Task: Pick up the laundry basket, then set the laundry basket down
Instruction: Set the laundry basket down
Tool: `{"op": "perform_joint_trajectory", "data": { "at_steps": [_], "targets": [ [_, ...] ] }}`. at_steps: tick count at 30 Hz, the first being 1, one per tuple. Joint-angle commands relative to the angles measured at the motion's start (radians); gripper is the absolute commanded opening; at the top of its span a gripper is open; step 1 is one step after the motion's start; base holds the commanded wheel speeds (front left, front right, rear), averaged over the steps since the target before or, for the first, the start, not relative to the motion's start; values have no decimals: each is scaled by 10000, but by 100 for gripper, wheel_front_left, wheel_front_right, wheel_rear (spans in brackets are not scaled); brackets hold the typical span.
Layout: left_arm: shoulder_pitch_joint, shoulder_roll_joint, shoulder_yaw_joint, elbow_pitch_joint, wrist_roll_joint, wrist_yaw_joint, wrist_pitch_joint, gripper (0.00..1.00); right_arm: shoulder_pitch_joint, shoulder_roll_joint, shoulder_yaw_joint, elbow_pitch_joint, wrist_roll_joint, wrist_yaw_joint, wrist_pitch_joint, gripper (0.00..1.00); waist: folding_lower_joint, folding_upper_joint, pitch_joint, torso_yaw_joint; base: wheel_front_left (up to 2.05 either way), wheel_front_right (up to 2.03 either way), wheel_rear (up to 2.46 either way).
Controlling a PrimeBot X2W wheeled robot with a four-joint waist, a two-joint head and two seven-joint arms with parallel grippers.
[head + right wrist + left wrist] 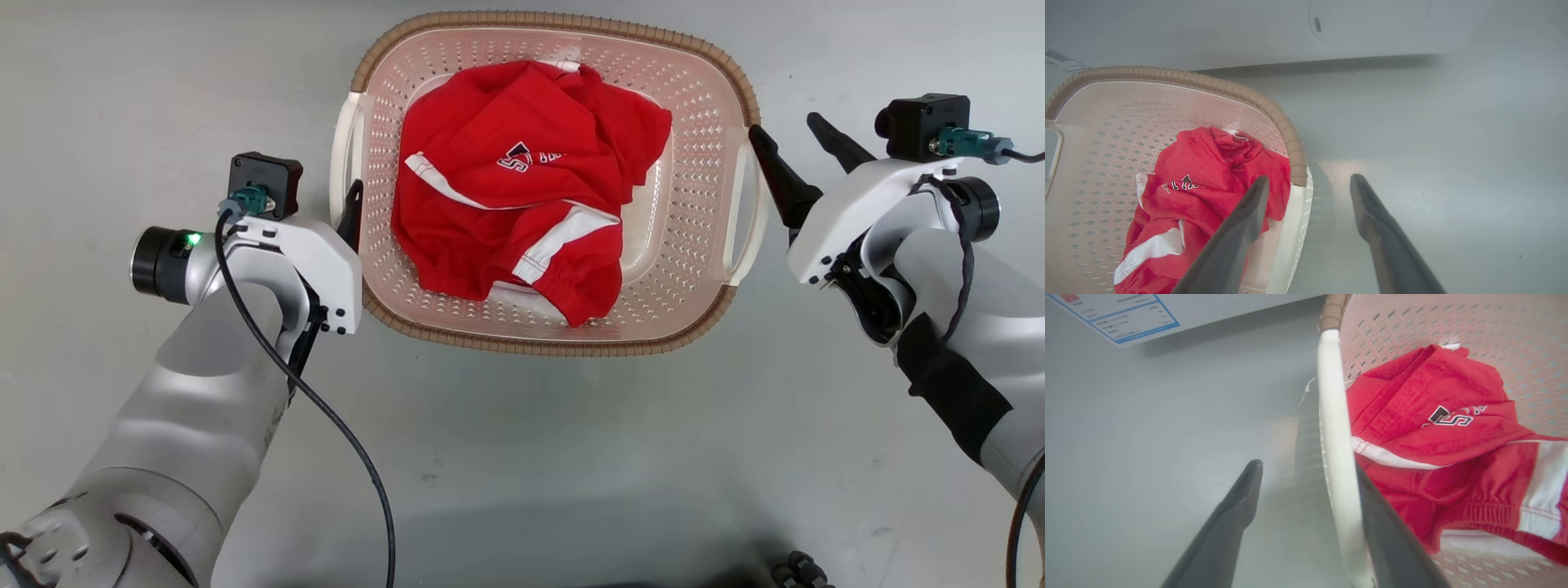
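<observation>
One grey floor [571, 457] carries the pale pink-beige perforated plastic laundry basket [571, 347] at 12 o'clock, long axis running 9 to 3. Both hands gape open: left hand [1306, 465], at 9 o'clock, straddles a white loop handle [1333, 396]; right hand [1310, 178], at 3, brackets the end of the brown woven-look rim [1294, 155], so it likely must reach deeper.

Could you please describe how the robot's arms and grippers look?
Rounded silver-grey forearms, white wrist brackets. The left gripper and right gripper each have two long tapering dark fingers. Each wrist carries a black box with a teal plug and black cable; the left shows a green light.
</observation>
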Motion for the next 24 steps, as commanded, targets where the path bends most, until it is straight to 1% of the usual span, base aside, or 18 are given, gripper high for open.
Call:
{"op": "perform_joint_trajectory", "data": {
  "at_steps": [1, 16, 24],
  "targets": [
    [346, 271, 152, 54, -26, 73, -37, 100, 635, -51, 41, 29, 143, -36, -138, 100, 0, 0, -190, -38, 0, 0, 0],
    [1093, 408, 182, 54, -277, -169, 117, 100, 1229, -3, 158, 338, 349, -36, -139, 100, 0, 0, -1418, -4, 0, 0, 0],
    [1384, 388, 206, 54, -382, -235, 115, 100, 1480, -32, 82, 505, 353, -36, -139, 100, 0, 0, -1930, 77, 0, 0, 0]
  ]
}}
